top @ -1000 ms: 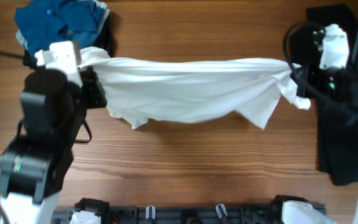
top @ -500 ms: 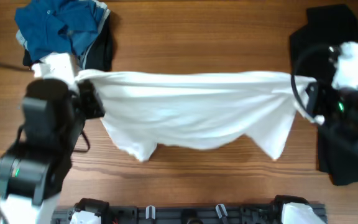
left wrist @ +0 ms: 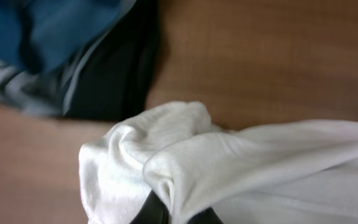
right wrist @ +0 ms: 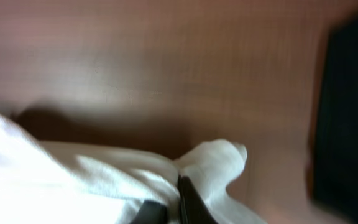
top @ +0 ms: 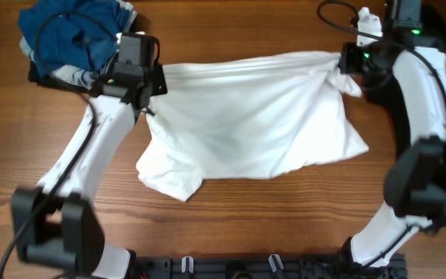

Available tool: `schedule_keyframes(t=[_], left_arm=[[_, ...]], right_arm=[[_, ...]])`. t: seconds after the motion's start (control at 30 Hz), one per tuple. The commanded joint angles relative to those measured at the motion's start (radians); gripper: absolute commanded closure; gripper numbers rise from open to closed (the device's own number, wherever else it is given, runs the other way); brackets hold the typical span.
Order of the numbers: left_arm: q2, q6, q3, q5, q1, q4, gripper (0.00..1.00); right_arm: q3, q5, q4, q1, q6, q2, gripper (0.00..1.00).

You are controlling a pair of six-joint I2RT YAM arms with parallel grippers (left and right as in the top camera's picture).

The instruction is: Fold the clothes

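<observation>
Nearest, along the front edge, a dark rail (top: 231,267) carries the arm mounts; beyond it the wooden surface (top: 269,225) runs in bare brown planks, and nothing of the room shows past it. Then comes the white garment (top: 246,124), spread across the middle of the surface and wrinkled; its near hem is uneven, with a rounded lobe at the near left and a point toward the near right; its far edge is drawn fairly straight between the two arms. At the far left corner the left fingers (left wrist: 151,211) are clenched on a bunched fold of the white cloth, which wraps over them; at the far right corner the right fingers (right wrist: 191,202) are pinched tight on another gathered tip — only their dark ends show. Farthest back, a blue heap of clothes (top: 72,31) sits over black and grey cloth at the far left, just beside the left wrist; a black garment (right wrist: 347,112) lies at the far right — partly behind the right arm.
</observation>
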Motion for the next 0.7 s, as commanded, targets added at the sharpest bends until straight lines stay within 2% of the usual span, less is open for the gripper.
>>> schedule_keyframes(t=[0.0,0.03,0.07,0.1,0.13,0.17,0.27,0.43,0.53,0.57,0.6,0.67], left_arm=[[0.097,-0.013,0.002,-0.052,0.01,0.152,0.78],[0.116,-0.013,0.002,-0.052,0.01,0.201,0.41],[0.127,-0.013,0.002,-0.052,0.01,0.241,0.0],[0.128,-0.012,0.002,-0.052,0.01,0.261,0.0],[0.121,-0.012,0.003,-0.053,0.01,0.276,0.0],[0.107,-0.012,0.009,-0.053,0.011,0.272,0.0],[0.016,-0.013,0.049,-0.042,0.013,0.167,0.0],[-0.213,-0.016,0.081,0.101,0.012,-0.156,0.0],[-0.304,-0.125,0.08,0.109,0.012,-0.373,0.0],[-0.311,-0.155,0.078,0.109,0.012,-0.426,0.0],[-0.311,-0.209,0.067,0.109,0.013,-0.507,0.0],[-0.304,-0.267,0.019,0.114,0.013,-0.569,0.0]], right_arm=[[0.004,0.01,0.175,-0.009,0.07,0.074,0.88],[0.004,0.0,0.234,-0.006,0.082,0.085,0.61],[0.004,-0.013,0.269,-0.004,0.083,0.087,0.26],[0.006,-0.022,0.28,-0.003,0.088,0.083,0.11],[0.013,-0.031,0.275,-0.003,0.09,0.071,0.03],[0.019,-0.032,0.261,-0.003,0.092,0.054,0.01],[0.036,-0.032,0.165,-0.008,0.094,-0.039,0.0],[0.037,-0.032,-0.117,-0.009,0.094,-0.269,0.0],[0.036,-0.019,-0.304,-0.009,0.103,-0.36,0.0],[0.032,-0.004,-0.346,-0.009,0.147,-0.378,0.0],[0.021,0.016,-0.38,-0.009,0.204,-0.396,0.0],[-0.001,0.037,-0.399,-0.009,0.241,-0.416,0.0]])
